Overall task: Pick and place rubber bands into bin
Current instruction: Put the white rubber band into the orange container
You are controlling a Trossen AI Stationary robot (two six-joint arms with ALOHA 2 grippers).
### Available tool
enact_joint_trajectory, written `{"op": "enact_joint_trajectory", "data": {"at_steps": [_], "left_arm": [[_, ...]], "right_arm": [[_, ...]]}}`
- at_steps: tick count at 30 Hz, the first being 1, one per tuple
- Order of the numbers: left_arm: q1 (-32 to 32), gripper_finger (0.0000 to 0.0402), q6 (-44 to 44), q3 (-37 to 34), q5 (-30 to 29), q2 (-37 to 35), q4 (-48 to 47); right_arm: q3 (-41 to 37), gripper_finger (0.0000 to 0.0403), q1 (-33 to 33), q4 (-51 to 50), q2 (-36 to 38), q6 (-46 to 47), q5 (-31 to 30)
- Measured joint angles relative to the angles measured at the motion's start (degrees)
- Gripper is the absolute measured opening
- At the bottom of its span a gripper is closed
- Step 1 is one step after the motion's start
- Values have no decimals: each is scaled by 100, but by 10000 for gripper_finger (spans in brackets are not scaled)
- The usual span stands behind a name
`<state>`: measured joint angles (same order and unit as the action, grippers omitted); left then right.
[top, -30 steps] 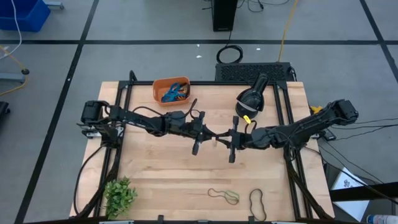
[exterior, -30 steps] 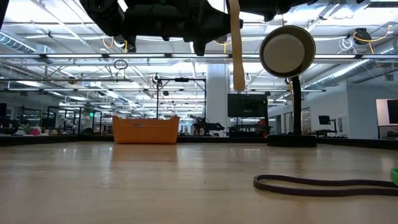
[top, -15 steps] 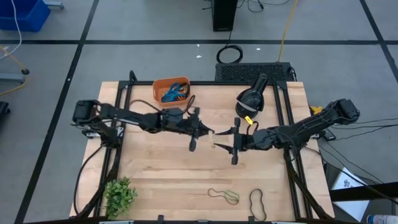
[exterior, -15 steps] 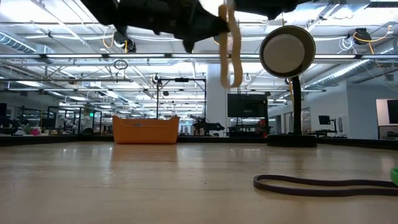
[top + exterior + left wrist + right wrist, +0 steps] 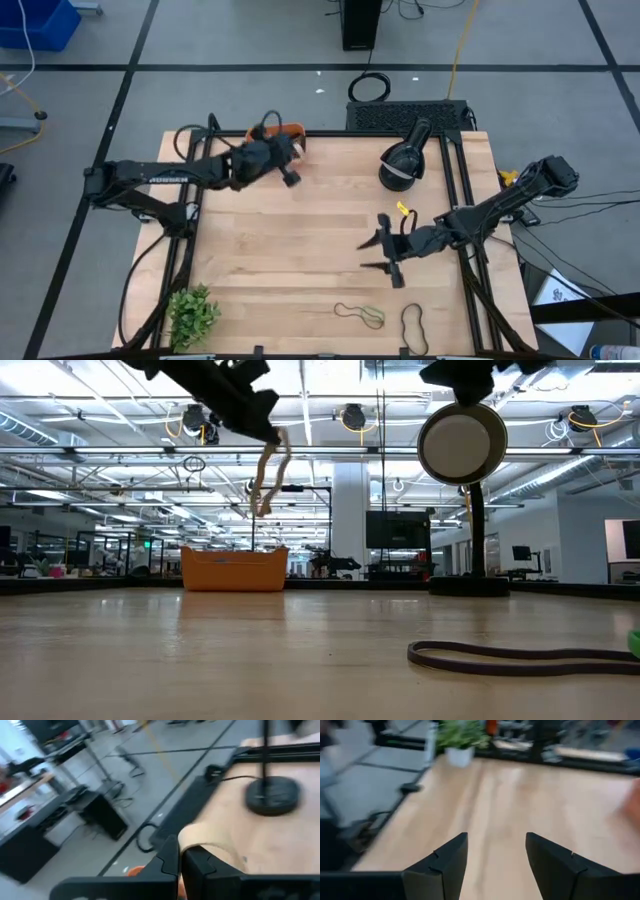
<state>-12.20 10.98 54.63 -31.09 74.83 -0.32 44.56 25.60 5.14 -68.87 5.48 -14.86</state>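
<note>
On the wooden worktop [image 5: 300,270], the orange bin [image 5: 234,569] sits at the far edge. Above it, the left hand [image 5: 285,165] pinches a dangling tan rubber band [image 5: 268,478]. The right hand [image 5: 385,255], fingers spread and empty, hovers mid-worktop.

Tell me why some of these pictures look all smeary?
Left wrist view: the floor and table streak sideways, and the tan rubber band by the fingers is soft-edged. Right wrist view: the plant and table are smudged. High view stays crisp. Low view: bright ceiling lights glare.
</note>
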Motion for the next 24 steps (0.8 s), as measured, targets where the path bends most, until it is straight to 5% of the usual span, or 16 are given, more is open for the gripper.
{"op": "enact_joint_trajectory", "data": {"at_steps": [6,15,24], "left_arm": [[-885,12,-178,0,0,189,-302],[-1697,16,-578,0,212,1117,-847],[-1869,24,-576,0,260,2151,-851]], "right_arm": [[-22,196,266,36,-1,596,916],[-175,184,575,41,-1,594,141],[-317,186,560,57,-1,751,141]]}}
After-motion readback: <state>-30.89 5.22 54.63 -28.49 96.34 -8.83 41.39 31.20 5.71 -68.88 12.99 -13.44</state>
